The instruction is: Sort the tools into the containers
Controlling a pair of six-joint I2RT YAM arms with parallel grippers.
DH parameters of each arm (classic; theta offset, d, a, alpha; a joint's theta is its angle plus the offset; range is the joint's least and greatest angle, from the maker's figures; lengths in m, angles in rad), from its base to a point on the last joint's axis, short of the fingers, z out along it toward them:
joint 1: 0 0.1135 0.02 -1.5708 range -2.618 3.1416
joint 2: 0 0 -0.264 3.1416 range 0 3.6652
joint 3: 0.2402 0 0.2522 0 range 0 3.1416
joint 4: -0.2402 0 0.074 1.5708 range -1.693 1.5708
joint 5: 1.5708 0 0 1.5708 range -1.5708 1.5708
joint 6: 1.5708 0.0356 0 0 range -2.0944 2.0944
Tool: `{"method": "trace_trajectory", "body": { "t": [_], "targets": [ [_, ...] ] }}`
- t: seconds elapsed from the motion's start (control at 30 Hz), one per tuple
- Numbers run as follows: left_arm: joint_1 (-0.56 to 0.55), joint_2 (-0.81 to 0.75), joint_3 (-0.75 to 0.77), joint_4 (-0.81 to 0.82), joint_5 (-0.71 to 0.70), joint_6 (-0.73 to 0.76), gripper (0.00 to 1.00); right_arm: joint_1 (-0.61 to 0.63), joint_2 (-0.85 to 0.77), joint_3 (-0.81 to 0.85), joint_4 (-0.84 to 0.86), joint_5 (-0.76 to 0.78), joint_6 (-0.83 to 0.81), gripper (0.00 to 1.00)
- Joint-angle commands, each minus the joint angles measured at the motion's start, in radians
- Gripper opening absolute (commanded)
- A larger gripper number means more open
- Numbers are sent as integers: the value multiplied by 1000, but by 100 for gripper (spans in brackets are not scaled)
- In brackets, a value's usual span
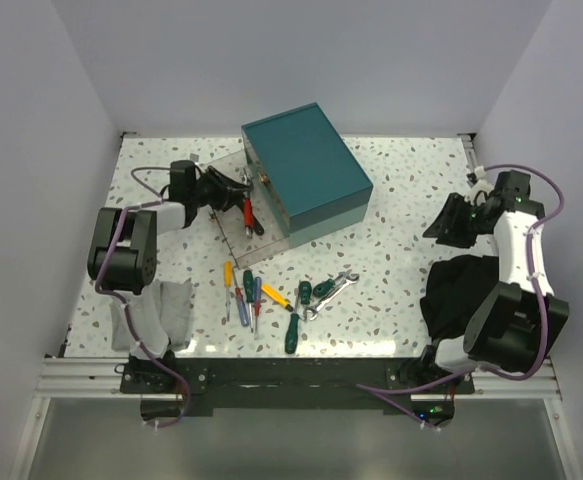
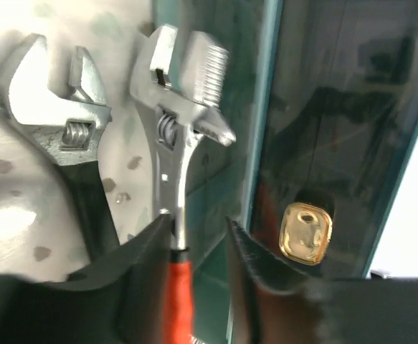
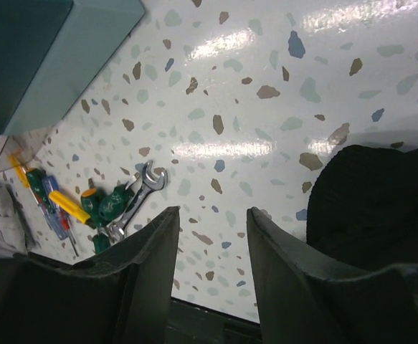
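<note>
**Two wrenches in the drawer, the rest loose on the counter**

A large teal rectangular box point(image 1: 306, 165) sits at the far middle of the speckled counter point(image 1: 401, 270); a clear plastic drawer point(image 1: 236, 240) stands pulled out from its left face; in it a red-handled silver adjustable wrench point(image 2: 176, 143) and a black-handled silver adjustable wrench point(image 2: 58, 122) are side by side, heads the same way; a small brass knob point(image 2: 305, 233) shows on a see-through front just beside them. On the near side of the drawer a thin yellow-handled screwdriver point(image 1: 227, 275) lies close among green, red and blue ones; to their right a second yellow-handled screwdriver point(image 1: 276, 297) lies slantwise; beyond it are two stubby green-handled screwdrivers point(image 1: 304, 292) just beside a small silver wrench point(image 1: 339, 284); a lone green-handled screwdriver point(image 1: 292, 335) lies nearest the counter's edge.
</note>
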Motion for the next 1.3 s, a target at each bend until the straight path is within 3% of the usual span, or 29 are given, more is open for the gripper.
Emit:
{"method": "trace_trajectory", "body": {
  "t": [0.0, 0.07, 0.23, 0.37, 0.67, 0.87, 0.93, 1.1, 1.27],
  "targets": [
    [-7, -44, 73, 86, 32, 7, 49, 52, -51, -15, 20, -108, -122, 47],
    [0, -79, 80, 45, 38, 12, 55, 107, -74, -21, 49, -126, -200, 47],
    [23, -192, 87, -29, 55, 53, 58, 306, -129, -62, 102, -125, -464, 47],
    [34, -274, 66, -85, 58, 96, 61, 392, -96, -90, 98, -125, -634, 47],
    [56, -432, -38, -78, 96, 286, 61, 457, -66, -185, 187, -84, -783, 44],
    [45, -522, -58, -26, 282, 518, 61, 543, -68, -245, 167, -80, -1013, 43],
    [22, -553, -46, -93, 352, 652, 59, 569, -54, -242, 117, -79, -1122, 43],
    [-113, -617, 1, -386, 374, 1055, 60, 632, -8, -279, 133, -38, -1242, 42],
    [-136, -636, -43, -444, 411, 1096, 62, 695, 39, -311, 179, 13, -1334, 41]
  ]
}}
